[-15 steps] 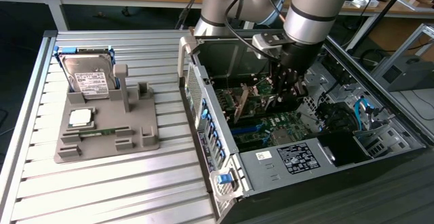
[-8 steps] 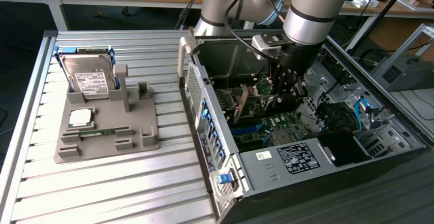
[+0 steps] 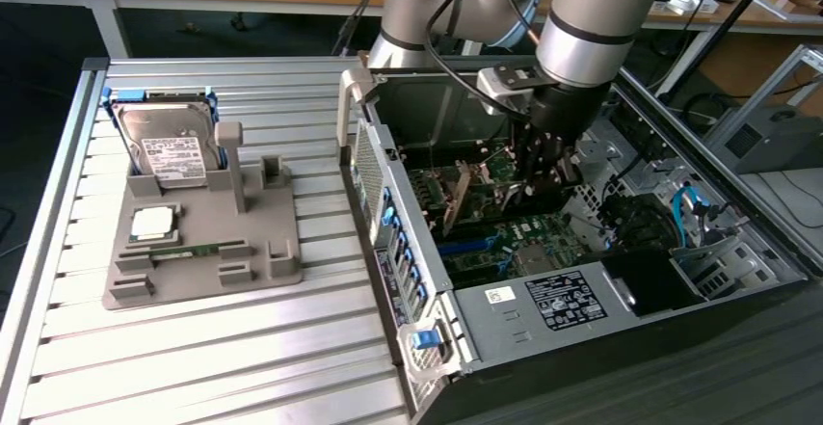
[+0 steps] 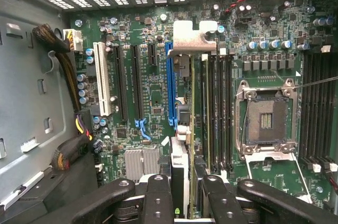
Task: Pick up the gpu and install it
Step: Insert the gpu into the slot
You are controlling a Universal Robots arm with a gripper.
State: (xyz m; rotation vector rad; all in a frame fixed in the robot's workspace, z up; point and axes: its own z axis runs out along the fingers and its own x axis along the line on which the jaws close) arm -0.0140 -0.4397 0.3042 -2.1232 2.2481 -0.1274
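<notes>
Hand (image 4: 182, 192) pinches gpu (image 4: 191, 102) edge-on above the motherboard (image 4: 153, 92) slots.

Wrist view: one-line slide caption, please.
Fingers grip the gpu edge-on above the motherboard, beside the blue slot.

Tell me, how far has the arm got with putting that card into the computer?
Picking up looks done: the gpu is gripped edge-on in the gripper, away from the grey parts holder where the hard drive remains. In hand: it hangs inside the open computer case, right beside the blue slot. Left: whether it is seated cannot be told.
</notes>
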